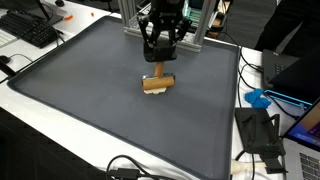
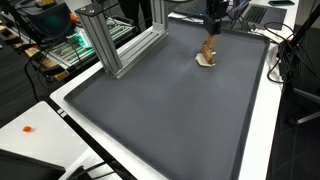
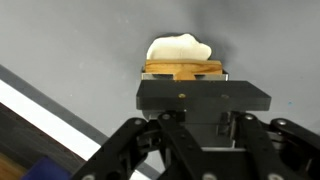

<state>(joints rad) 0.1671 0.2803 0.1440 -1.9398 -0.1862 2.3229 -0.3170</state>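
Gripper [image 1: 159, 66]: black, angular linkages, jaws drawn in narrow and clamped on the wooden piece [image 1: 158, 83]. The piece sits on the dark grey mat [image 1: 90, 100], toward its far edge near the aluminium frame [image 2: 120, 45].

Materials: the piece is tan, grained and roller-shaped; the mat is matte, finely textured, with a raised rim; the frame is slotted silver extrusion.

Wrist view only: the wooden piece [image 3: 183, 69] shows stacked tan layers, with a smooth cream lump beyond it. An exterior view shows a pale base under the wooden piece [image 2: 207, 52]; another shows a black keyboard [image 1: 35, 30]
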